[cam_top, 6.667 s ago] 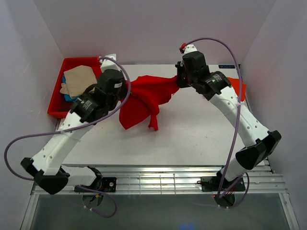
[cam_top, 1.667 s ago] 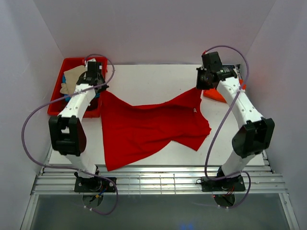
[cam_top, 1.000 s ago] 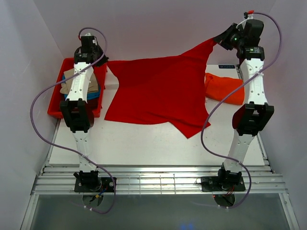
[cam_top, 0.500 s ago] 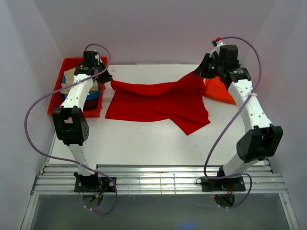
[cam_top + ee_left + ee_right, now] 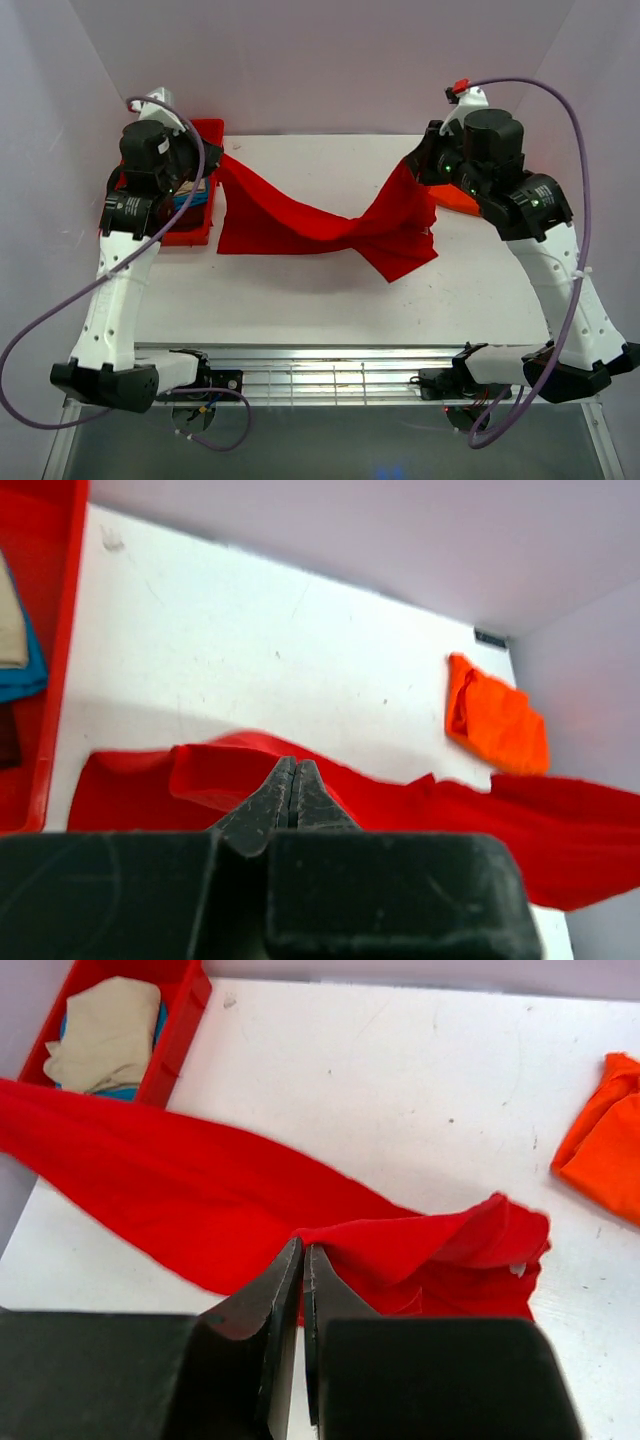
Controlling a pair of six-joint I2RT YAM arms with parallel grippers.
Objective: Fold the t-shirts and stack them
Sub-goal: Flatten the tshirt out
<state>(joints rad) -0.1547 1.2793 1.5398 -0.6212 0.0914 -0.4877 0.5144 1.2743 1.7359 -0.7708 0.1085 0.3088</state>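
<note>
The bright red t-shirt (image 5: 300,222) hangs between my two grippers; its middle sags and its lower part lies on the white table (image 5: 330,290). My left gripper (image 5: 213,158) is shut on the shirt's left edge, as the left wrist view (image 5: 291,766) shows. My right gripper (image 5: 408,166) is shut on its right edge, as the right wrist view (image 5: 303,1250) shows. The orange-red t-shirt (image 5: 605,1150) lies folded at the table's far right, partly hidden behind the right arm in the top view (image 5: 452,200). It also shows in the left wrist view (image 5: 495,725).
A red plastic tray (image 5: 178,1045) stands at the far left and holds a beige shirt (image 5: 105,1025) on a blue one (image 5: 22,675). In the top view the left arm covers most of the tray (image 5: 183,235). Pale walls close in the table's back and sides.
Both grippers have risen and moved farther apart. The red shirt now sags between them onto the table.
</note>
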